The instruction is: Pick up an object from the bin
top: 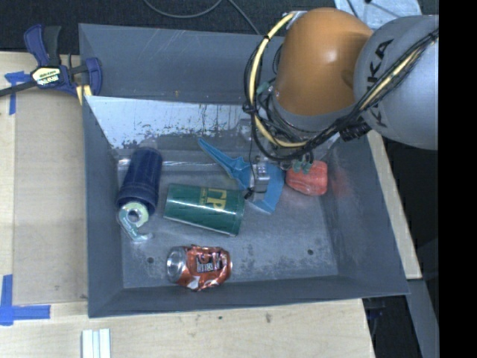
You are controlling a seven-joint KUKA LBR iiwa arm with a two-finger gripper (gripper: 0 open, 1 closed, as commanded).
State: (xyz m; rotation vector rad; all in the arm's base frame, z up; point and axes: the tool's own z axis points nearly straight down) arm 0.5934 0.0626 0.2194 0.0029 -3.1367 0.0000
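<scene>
My gripper (257, 179) hangs under the orange cover near the middle of the bin, its metal fingers down at a blue plastic tool (246, 171) that lies slanted on the floor. Whether the fingers grip it I cannot make out. Just left of the fingertips lies a green can (203, 208) on its side. A red-orange lump (308, 178) sits right of the gripper, partly under the wrist cables.
A dark blue bottle (140, 181) lies at the left with a small metal ring piece (133, 217) at its lower end. A crushed red and silver can (198, 266) rests near the front wall. The arm covers the bin's back right corner.
</scene>
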